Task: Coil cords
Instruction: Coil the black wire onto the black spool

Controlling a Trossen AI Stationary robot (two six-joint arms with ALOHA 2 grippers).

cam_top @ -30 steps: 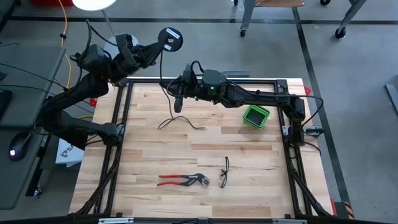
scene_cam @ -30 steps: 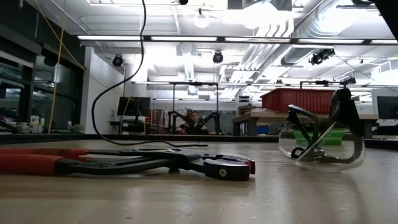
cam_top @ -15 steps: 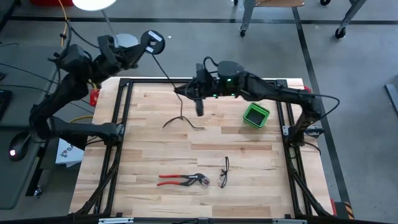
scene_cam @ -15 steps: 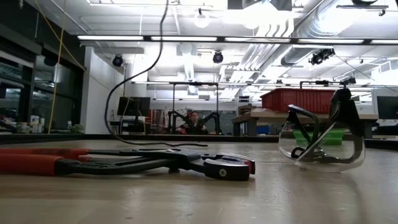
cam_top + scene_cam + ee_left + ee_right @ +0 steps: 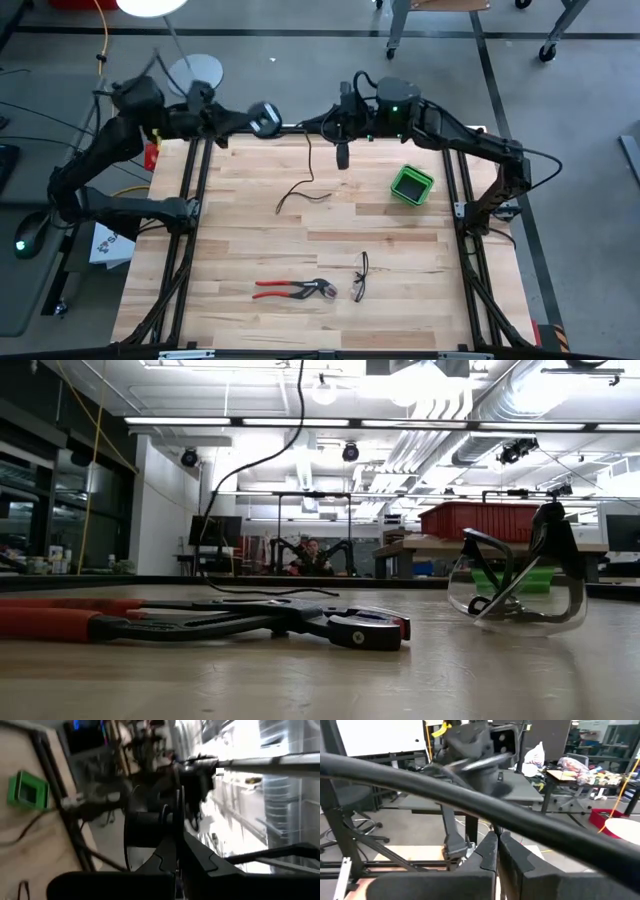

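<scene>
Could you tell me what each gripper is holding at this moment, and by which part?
The left gripper is shut on the reel, gripping it at its edge. The right gripper is shut on the cord, pinching the stretch running between the reel and the table.

Reel (image 5: pixel 264 118) is sitting in the left gripper (image 5: pixel 252 121) over the table's (image 5: pixel 240 240) far-left edge, cord (image 5: pixel 303 180) trailing onto the boards below the right gripper (image 5: pixel 342 155), bin (image 5: pixel 411 186) lying right of that, pliers (image 5: pixel 292 290) and safety glasses (image 5: pixel 359 277) lying side by side near the front.
</scene>
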